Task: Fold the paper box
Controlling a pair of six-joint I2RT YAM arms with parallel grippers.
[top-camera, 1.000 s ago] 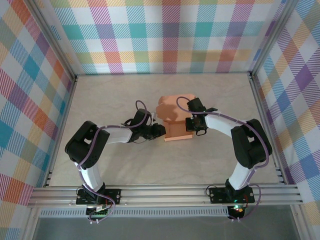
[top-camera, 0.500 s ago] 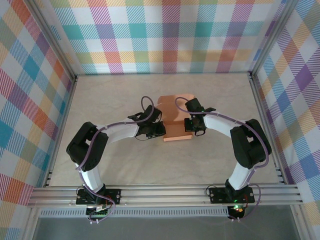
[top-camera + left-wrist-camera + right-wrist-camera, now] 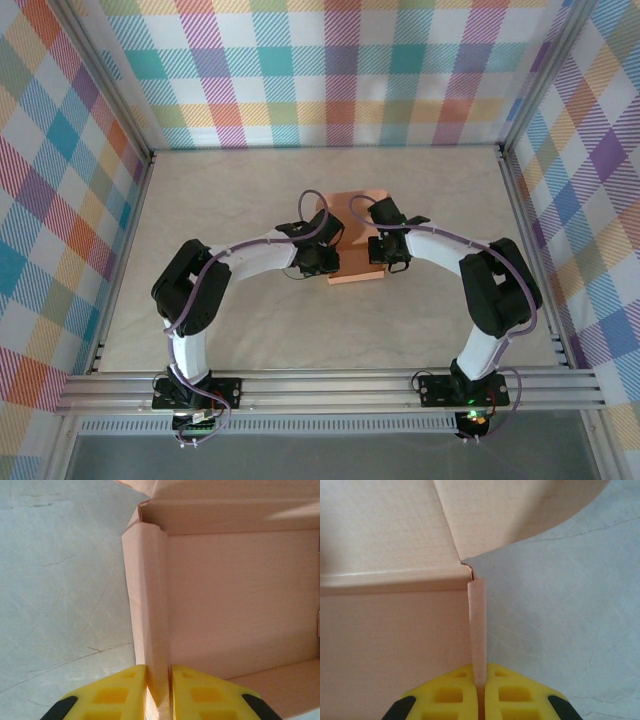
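centrally, the paper box (image 3: 355, 240) is sitting on the table (image 3: 230, 190); the left gripper (image 3: 158, 672) is clamping its left wall and the right gripper (image 3: 479, 672) is clamping its right wall, both walls standing upright.

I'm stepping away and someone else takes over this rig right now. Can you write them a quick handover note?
The left gripper is shut on the left side wall, which stands upright.
The right gripper is shut on the right side wall, also upright.
The paper box sits mid-table between the arms, base flat.
Done: both side walls raised; the far wall looks raised too.
Left: the rounded flap at the far right corner is loose and the box is open. Tuck the flaps and close it.
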